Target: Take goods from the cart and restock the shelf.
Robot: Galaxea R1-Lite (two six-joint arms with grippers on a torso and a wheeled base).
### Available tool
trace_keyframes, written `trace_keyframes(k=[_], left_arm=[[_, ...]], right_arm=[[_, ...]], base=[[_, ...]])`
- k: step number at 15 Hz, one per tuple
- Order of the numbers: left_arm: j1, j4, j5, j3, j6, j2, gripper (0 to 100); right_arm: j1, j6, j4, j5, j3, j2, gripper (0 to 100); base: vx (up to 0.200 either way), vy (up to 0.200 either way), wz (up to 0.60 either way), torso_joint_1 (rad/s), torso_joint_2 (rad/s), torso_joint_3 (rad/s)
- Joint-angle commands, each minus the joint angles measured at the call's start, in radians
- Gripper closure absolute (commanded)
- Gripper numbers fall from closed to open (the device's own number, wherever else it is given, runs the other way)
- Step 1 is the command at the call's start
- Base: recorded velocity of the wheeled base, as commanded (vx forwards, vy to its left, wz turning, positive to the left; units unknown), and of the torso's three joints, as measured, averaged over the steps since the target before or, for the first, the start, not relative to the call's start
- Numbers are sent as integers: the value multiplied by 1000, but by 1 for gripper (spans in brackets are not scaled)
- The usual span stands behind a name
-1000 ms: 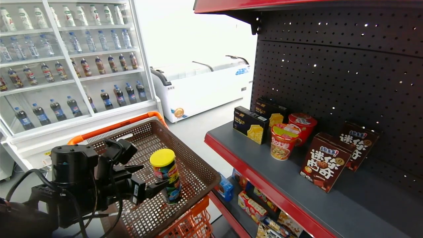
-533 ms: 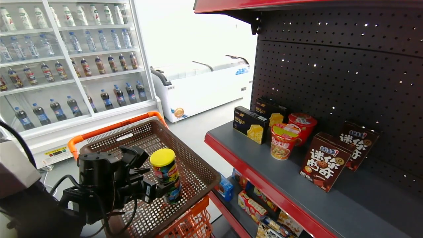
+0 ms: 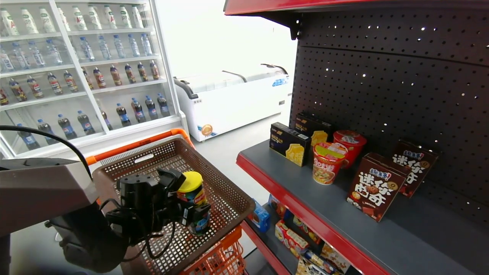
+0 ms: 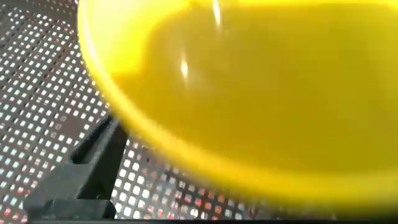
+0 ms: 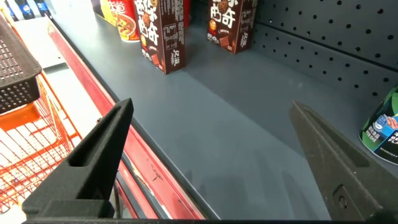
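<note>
Currently listed, largest first:

Shelf (image 3: pixel 382 236): grey deck with a red front edge and a pegboard back. It holds brown boxes (image 3: pixel 372 187), noodle cups (image 3: pixel 326 162) and black boxes (image 3: pixel 290 143) towards the rear. The front of the deck lies bare.

Cart basket (image 3: pixel 225 191): brown perforated plastic on an orange frame, standing just beside the shelf's end.

Canister (image 3: pixel 193 193): yellow lid, printed body, upright on the basket floor near the shelf-side wall. In the left wrist view its lid (image 4: pixel 249 93) sits very close under the camera.

Left gripper (image 3: pixel 191 202): reaches into the basket, jaws spread wide, one finger on each side of the canister. Nothing is grasped yet.

Right gripper (image 5: pixel 217 162): jaws released and empty, hanging over the bare shelf deck (image 5: pixel 236 124), with another can (image 5: pixel 385 130) near one finger.

Step in hand, as judged: closing on the canister.

Handling notes:
- Centre the body between the pads before squeezing, so neither finger nudges it over first.
- Grip the body below the lid, since the lid may pop or slip.
- Keep the canister upright and lift straight up until it is above the basket rim.
- Only then carry it across to the open deck in front of the boxes.
</note>
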Motion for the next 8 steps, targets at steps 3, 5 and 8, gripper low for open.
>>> trace_keyframes(k=[3,5,8], left_arm=[[-6,12,-1,-65,1,76,0],[-17,10,-1,-92,1,91,0],[-20,13,5,-120,-2,87,100]], right_arm=[[0,0,0,0,0,0,0],[0,0,0,0,0,0,0],[0,0,0,0,0,0,0]], base=[[0,0,0,0,0,0],[0,0,0,0,0,0],[0,0,0,0,0,0]])
